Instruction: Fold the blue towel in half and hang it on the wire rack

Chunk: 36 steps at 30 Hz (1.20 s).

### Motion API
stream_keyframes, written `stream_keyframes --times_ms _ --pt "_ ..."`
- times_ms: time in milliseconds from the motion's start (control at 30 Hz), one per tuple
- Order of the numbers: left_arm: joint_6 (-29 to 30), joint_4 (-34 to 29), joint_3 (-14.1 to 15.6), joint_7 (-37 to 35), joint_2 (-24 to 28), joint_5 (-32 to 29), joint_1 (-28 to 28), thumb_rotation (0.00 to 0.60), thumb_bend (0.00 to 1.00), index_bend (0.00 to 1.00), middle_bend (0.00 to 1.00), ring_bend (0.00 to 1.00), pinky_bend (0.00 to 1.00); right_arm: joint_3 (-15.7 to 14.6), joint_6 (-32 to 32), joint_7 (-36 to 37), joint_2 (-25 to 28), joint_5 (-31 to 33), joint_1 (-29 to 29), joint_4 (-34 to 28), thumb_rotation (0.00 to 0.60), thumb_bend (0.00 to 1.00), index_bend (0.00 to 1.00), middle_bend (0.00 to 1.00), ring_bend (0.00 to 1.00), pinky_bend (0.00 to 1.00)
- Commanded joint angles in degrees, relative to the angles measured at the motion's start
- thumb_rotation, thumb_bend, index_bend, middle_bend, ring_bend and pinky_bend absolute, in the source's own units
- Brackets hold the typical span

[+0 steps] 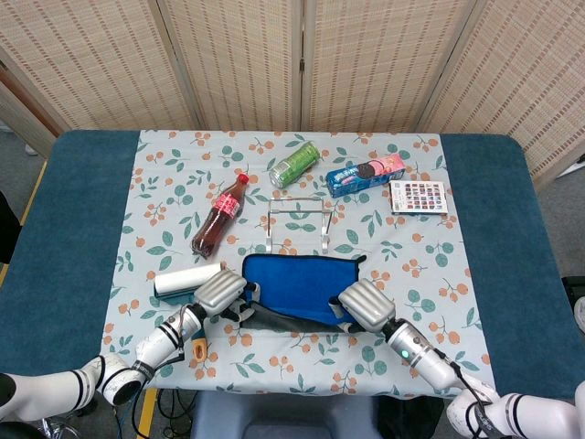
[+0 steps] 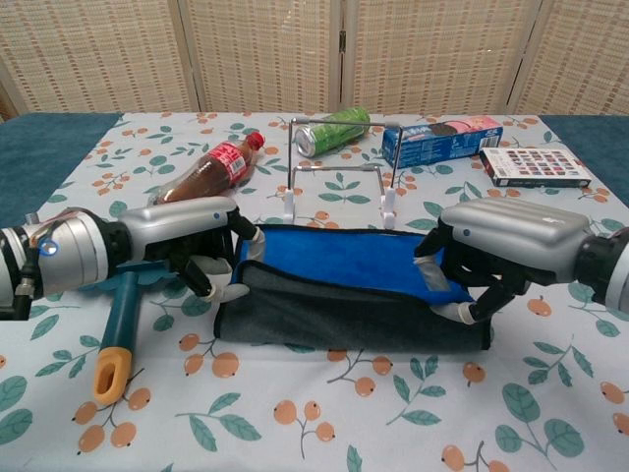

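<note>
The blue towel (image 1: 300,279) (image 2: 344,258) lies in front of the wire rack (image 1: 297,222) (image 2: 337,182). Its near edge is lifted and carried toward the rack, so the dark grey underside (image 2: 344,317) shows as a sloping fold. My left hand (image 1: 220,291) (image 2: 192,241) grips the towel's lifted left corner. My right hand (image 1: 365,305) (image 2: 501,241) grips the lifted right corner. Both hands sit just above the towel, level with each other. The rack stands upright and bare a short way behind the towel's far edge.
A lint roller (image 1: 183,283) with a teal handle (image 2: 120,320) lies just left of my left hand. A cola bottle (image 1: 219,216), green can (image 1: 294,164), cookie box (image 1: 366,174) and small patterned box (image 1: 419,197) lie around and behind the rack.
</note>
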Motion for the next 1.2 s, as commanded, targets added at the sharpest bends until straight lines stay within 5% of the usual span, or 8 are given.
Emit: stream_keyframes --times_ms 33,1200 --pt "-1.0 0.8 -0.8 0.8 -0.1 -1.5 -0.4 0.6 0.37 0.56 1.0 0.92 1.0 0.9 -1.0 -0.7 -0.5 1.2 1.0 1.0 0.6 0.37 0.65 0.91 0.87 0.96" --pt "-7.9 8.6 -5.3 8.4 -3.3 -13.1 -3.1 0.6 0.37 0.53 1.0 0.91 1.0 4.1 -5.7 -3.1 -5.1 9.2 6.7 9.8 0.6 0.37 0.65 0.91 0.87 0.96"
